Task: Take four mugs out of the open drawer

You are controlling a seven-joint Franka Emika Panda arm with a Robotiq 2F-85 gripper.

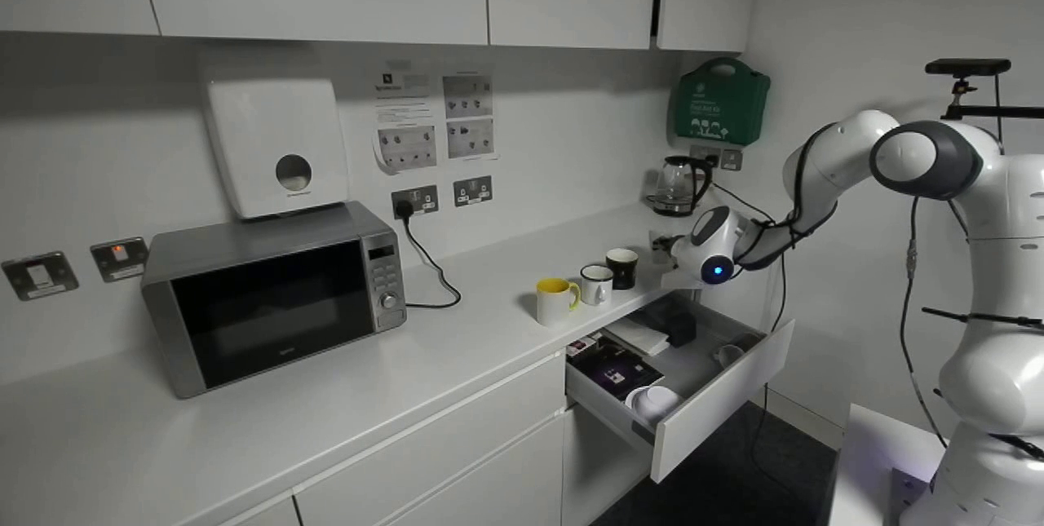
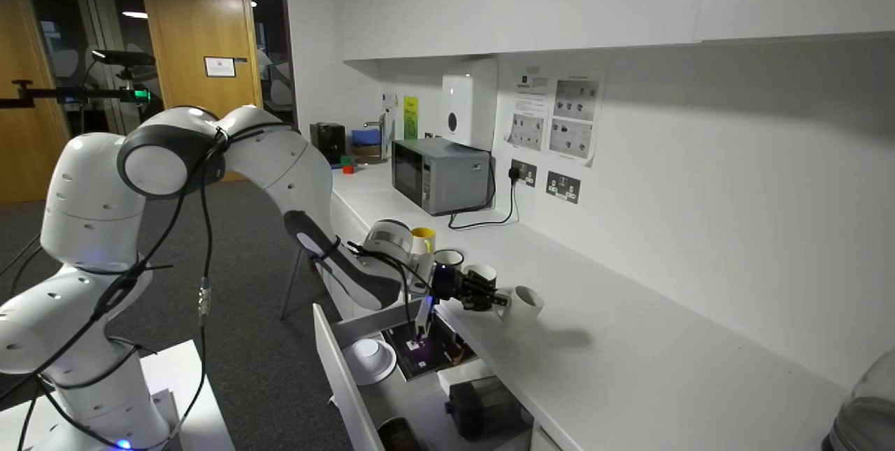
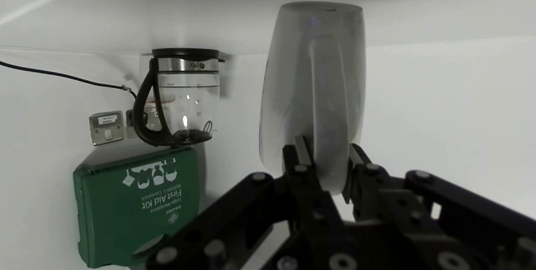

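We're on mug four, setting-down step. Gripper (image 3: 327, 157) is clamped on the handle (image 3: 329, 94) of a whitish mug (image 3: 293, 86), fingers (image 3: 291, 159) either side. That mug is out of the drawer (image 1: 722, 404), at the counter (image 2: 664, 353), near the end of the row: yellow-lined mug (image 1: 553, 303), dark-rimmed white mug (image 1: 596, 288), dark mug (image 1: 621, 270). We read it as three done, last one in the grip.

Held mug looks a bit tilted in an exterior view, mouth leaning away from the gripper; we can't tell if its base touches or hangs just above.

Next: we level it, lower till the base sits flat, spread the jaws, back straight off. Pulling sideways before full release could hook the handle and tip it. Keep the wrist off the dark mug too, it's close.
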